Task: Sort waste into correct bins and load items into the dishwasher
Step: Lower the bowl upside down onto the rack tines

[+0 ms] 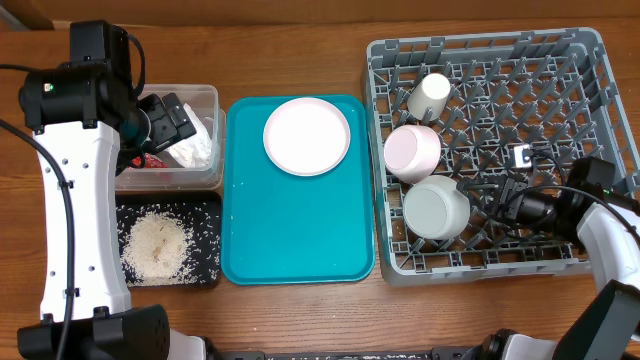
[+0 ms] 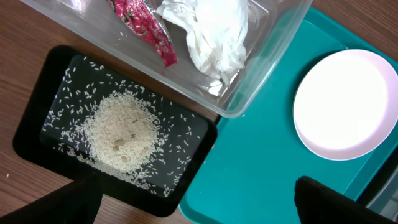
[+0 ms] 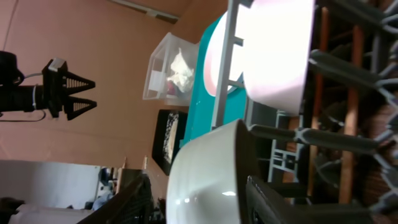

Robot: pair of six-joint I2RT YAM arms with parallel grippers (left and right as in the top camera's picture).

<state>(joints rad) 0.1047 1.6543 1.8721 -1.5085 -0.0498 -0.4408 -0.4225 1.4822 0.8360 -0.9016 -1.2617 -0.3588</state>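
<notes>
The grey dishwasher rack (image 1: 590, 60) holds a cream cup (image 1: 430, 95), a pink bowl (image 1: 412, 152) and a greenish-white bowl (image 1: 437, 208). My right gripper (image 1: 478, 203) is at that last bowl's rim. In the right wrist view the bowl (image 3: 211, 168) has its wall between the parted jaws of the gripper (image 3: 199, 183), with a gap at the left finger (image 3: 134, 199). A pale pink plate (image 1: 307, 135) lies on the teal tray (image 1: 290, 240). My left gripper (image 1: 167, 120) hangs open and empty over the clear tub (image 1: 205, 95), which holds a red wrapper (image 2: 146, 28) and a napkin (image 2: 214, 34).
The black tray (image 1: 205, 205) with loose rice (image 2: 121, 130) sits in front of the tub, against the teal tray's left side. In the left wrist view the open gripper (image 2: 199, 202) spans the black tray's corner and the teal tray (image 2: 261, 162). Bare wooden table surrounds everything.
</notes>
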